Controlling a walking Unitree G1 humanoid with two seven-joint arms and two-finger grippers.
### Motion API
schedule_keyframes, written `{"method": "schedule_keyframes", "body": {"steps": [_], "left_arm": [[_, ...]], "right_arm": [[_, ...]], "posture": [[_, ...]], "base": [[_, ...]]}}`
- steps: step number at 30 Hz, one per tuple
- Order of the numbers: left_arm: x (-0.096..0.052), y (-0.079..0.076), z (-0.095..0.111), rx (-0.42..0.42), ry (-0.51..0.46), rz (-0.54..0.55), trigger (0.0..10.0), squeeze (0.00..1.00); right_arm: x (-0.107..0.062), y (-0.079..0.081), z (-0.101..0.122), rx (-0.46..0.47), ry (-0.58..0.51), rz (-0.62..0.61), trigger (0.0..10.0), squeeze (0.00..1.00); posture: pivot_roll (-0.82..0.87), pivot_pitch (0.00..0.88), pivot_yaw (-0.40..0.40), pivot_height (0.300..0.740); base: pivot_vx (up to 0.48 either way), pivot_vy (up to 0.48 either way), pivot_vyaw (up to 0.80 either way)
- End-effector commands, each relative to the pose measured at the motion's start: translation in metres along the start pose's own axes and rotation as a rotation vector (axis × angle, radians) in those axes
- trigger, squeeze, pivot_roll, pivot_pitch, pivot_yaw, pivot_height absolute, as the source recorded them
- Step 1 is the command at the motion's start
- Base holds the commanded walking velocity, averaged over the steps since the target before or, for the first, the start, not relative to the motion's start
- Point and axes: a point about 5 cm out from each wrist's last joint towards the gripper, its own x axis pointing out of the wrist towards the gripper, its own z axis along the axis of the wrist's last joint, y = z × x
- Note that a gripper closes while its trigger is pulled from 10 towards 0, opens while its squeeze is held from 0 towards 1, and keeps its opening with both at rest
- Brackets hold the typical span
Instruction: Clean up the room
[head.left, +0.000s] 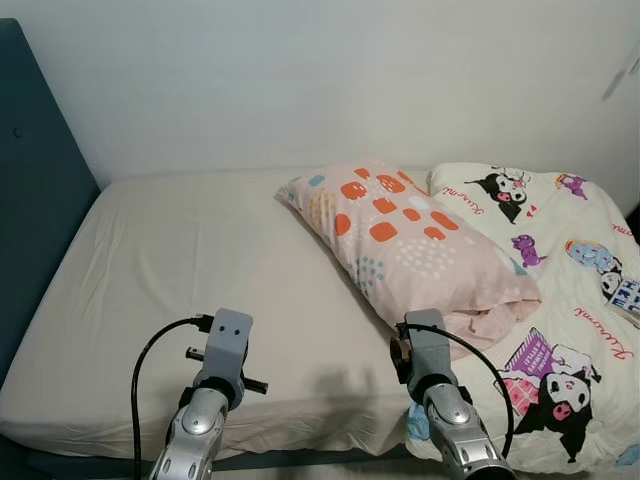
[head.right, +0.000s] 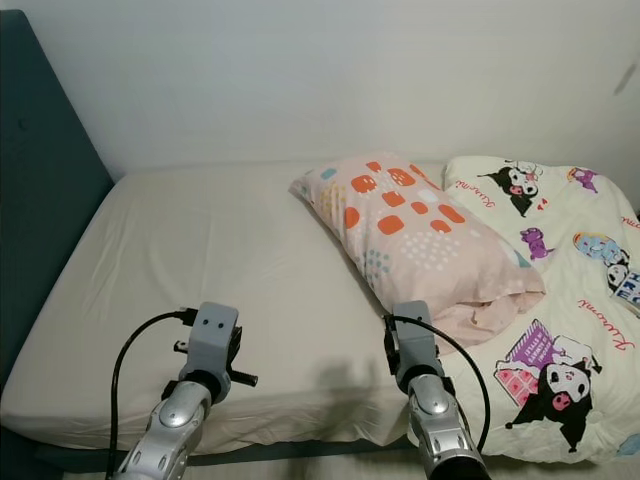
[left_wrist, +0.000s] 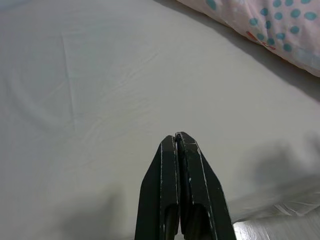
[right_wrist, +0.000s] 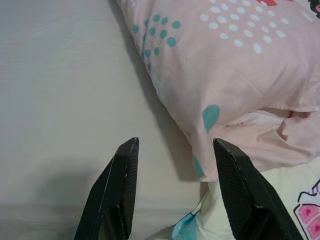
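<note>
The pillow (head.left: 410, 240) lies on the bed (head.left: 180, 270), long axis slanting from the wall toward the near right (partly on the blanket (head.left: 560, 300)). Right hand (right_wrist: 175, 165) spread wide, empty, near its corner; left hand (left_wrist: 178, 145) closed, empty.

Soft, even indoor light; all views sharp, faint shadows on the bed sheet (head.left: 200, 250).

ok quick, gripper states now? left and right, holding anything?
Left gripper: closed, empty, above the bare sheet.
Right gripper: open, empty, fingers pointed at the near corner of the pink pillow.
</note>
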Motion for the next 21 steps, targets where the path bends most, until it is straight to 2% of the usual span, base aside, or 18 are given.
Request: {"method": "schedule_keyframes", "body": {"steps": [1, 8, 15, 21], "left_arm": [[0.000, 0.001, 0.001, -0.011, -0.009, 0.008, 10.0, 0.00], [0.000, 0.002, 0.001, -0.014, -0.010, 0.014, 10.0, 0.00], [-0.003, -0.001, -0.001, -0.023, -0.012, 0.003, 10.0, 0.00], [-0.003, -0.001, -0.006, 0.013, 0.017, -0.007, 10.0, 0.00]], "right_arm": [[0.000, -0.003, -0.003, 0.031, 0.019, -0.019, 10.0, 0.00], [0.005, -0.010, 0.003, 0.081, 0.022, -0.046, 10.0, 0.00], [0.009, -0.013, 0.010, 0.070, 0.009, -0.058, 10.0, 0.00], [0.008, -0.011, 0.006, 0.095, 0.029, -0.049, 10.0, 0.00]], "posture": [[0.02, 0.111, -0.060, 0.740], [0.02, 0.104, -0.057, 0.740], [0.02, 0.095, -0.052, 0.740], [0.03, 0.085, -0.054, 0.730]], "base": [[0.000, 0.000, 0.00], [0.000, 0.000, 0.00], [0.000, 0.000, 0.00], [0.000, 0.000, 0.00]]}}
